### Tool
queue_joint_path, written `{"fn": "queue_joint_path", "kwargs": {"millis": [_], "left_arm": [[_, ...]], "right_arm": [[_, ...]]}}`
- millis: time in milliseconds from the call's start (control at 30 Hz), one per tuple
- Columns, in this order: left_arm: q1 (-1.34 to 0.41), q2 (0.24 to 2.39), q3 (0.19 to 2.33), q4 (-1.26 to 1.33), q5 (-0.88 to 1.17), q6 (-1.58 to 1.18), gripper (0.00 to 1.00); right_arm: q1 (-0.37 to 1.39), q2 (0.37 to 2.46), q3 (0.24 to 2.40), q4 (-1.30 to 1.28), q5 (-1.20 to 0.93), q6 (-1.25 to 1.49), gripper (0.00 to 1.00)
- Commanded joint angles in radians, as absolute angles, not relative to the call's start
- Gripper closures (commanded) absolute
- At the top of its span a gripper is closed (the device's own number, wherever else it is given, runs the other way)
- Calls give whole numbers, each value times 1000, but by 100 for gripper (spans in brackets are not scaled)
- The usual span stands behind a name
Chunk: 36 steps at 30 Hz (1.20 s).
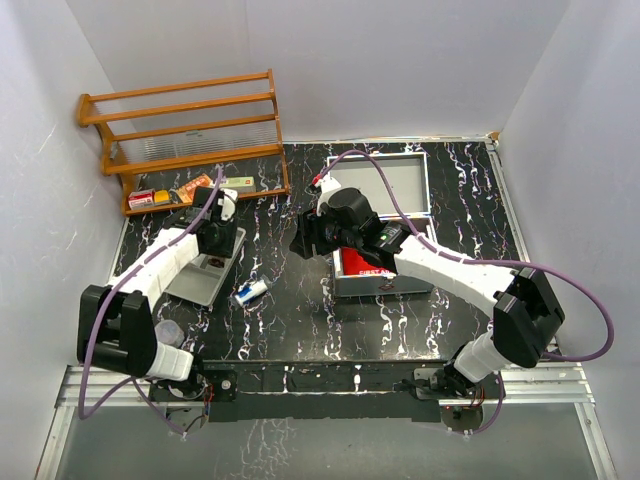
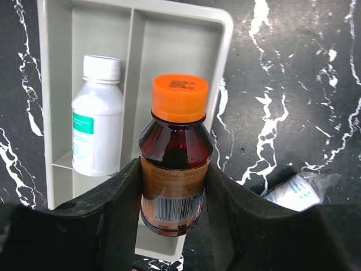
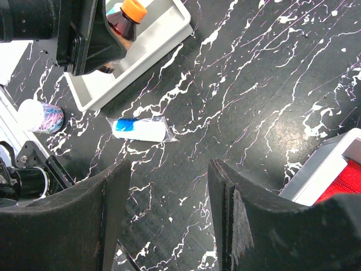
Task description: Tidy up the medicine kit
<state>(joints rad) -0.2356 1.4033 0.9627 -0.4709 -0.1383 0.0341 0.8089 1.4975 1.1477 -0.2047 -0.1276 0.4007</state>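
left wrist view: the left jaws pinched a brown bottle (image 2: 176,152) over the tray (image 2: 186,34), beside a white bottle (image 2: 97,124) in it. the kit (image 1: 395,180) stood open right of the tray, with the right jaws spread between them. the next step was probably to lower the brown bottle into the free compartment and release it.

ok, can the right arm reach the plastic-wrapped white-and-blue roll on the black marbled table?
Probably yes: right gripper is open and empty, and the roll lies alone on bare table just ahead of it.
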Motion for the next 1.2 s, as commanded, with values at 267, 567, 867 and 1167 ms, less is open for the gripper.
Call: {"fn": "queue_joint_path", "kwargs": {"millis": [267, 567, 867, 1167], "left_arm": [[-209, 1496, 991, -473, -130, 23, 69], [-208, 1551, 1062, -535, -114, -56, 41], [-209, 1499, 1062, -530, -6, -116, 40], [-207, 1541, 1023, -497, 91, -153, 63]], "right_arm": [[811, 1481, 1136, -144, -129, 417, 46], [811, 1480, 1129, -144, -129, 419, 46], [811, 1486, 1124, -142, -129, 425, 46], [811, 1490, 1120, -140, -127, 429, 46]]}}
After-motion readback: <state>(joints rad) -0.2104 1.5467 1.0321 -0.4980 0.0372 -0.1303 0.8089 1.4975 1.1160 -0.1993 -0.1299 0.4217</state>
